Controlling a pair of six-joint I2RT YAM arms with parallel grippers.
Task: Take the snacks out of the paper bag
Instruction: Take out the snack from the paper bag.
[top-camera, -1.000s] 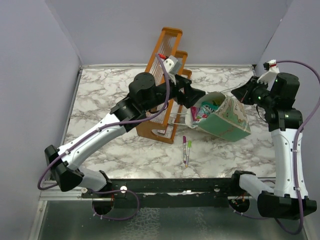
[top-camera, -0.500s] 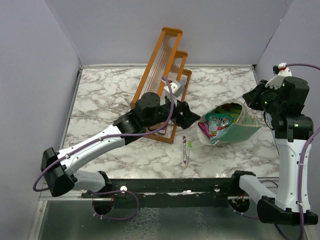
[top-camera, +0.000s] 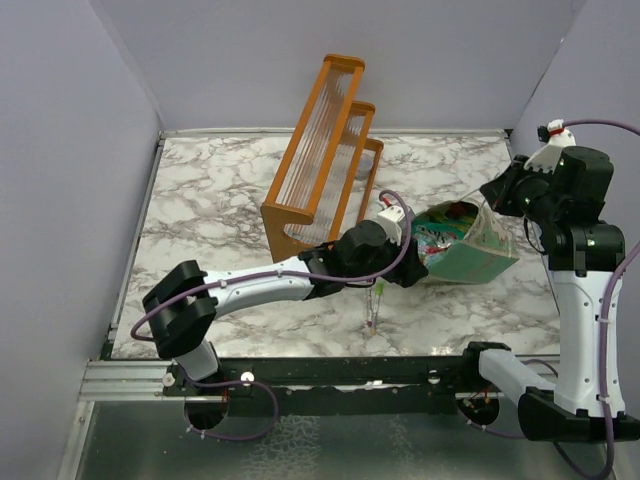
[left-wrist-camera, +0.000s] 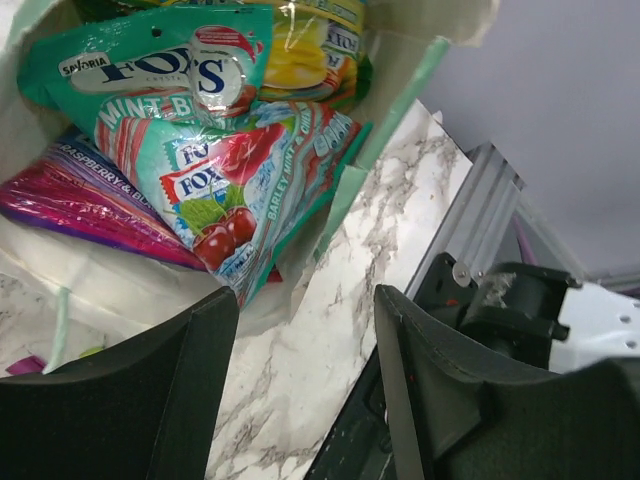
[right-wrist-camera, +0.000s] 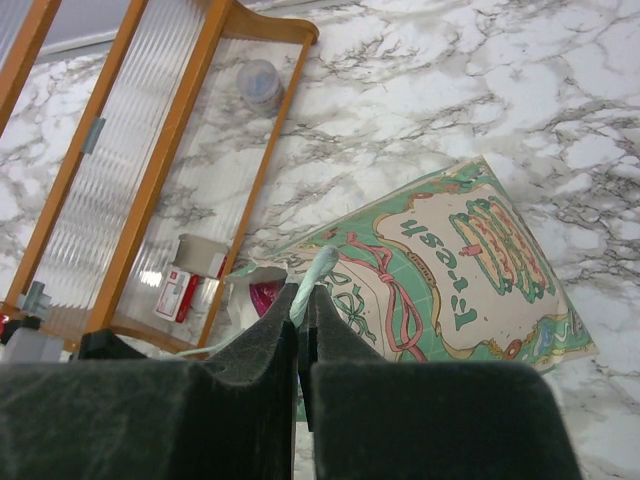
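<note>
The paper bag (top-camera: 472, 252) is mint green with a cream interior. It lies tipped on the marble worktop (top-camera: 215, 200), just right of the orange slatted rack (top-camera: 322, 150). Its printed face, showing a cake and a pink ribbon, is uppermost, and its mouth is turned towards the left arm.

Four snack packets are visible inside the mouth in the left wrist view:
- one teal mint packet (left-wrist-camera: 130, 70);
- one yellow packet (left-wrist-camera: 310, 45);
- one cherry-print packet (left-wrist-camera: 250, 170);
- one magenta packet (left-wrist-camera: 85, 200).

The left pincer (left-wrist-camera: 305, 375) stands at the bag mouth with its fingers spread and nothing between them. The right pincer (right-wrist-camera: 303, 312) is clamped on the bag's cord handle. Two marker pens (top-camera: 373, 300) lie on the worktop near the bag.
</note>
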